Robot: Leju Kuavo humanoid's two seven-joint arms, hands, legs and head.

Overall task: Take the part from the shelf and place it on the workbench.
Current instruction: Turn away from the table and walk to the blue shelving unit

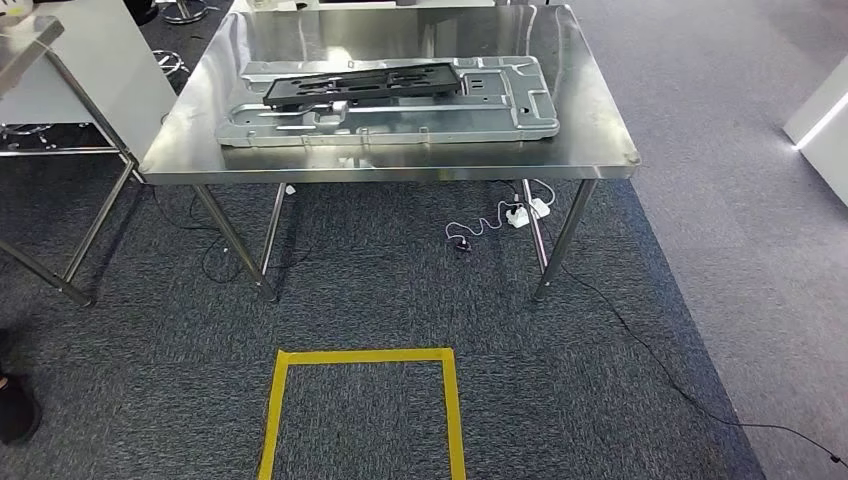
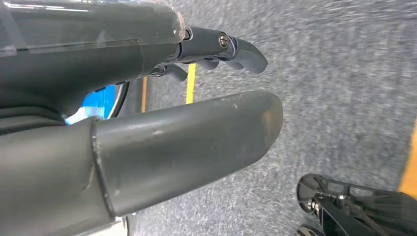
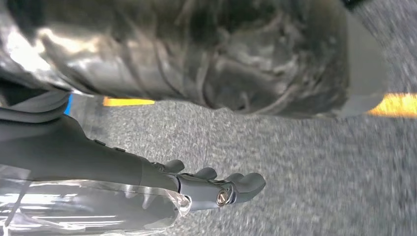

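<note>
Grey carpet (image 1: 400, 290), yellow tape square (image 1: 362, 400)

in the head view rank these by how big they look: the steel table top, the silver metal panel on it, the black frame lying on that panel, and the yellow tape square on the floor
1. Steel table top, clearly largest.
2. Silver metal panel.
3. Yellow tape square, though it sits nearer the camera and is cut off by the picture edge, so its place against the panel is unsure.
4. Black frame, smallest.
</note>
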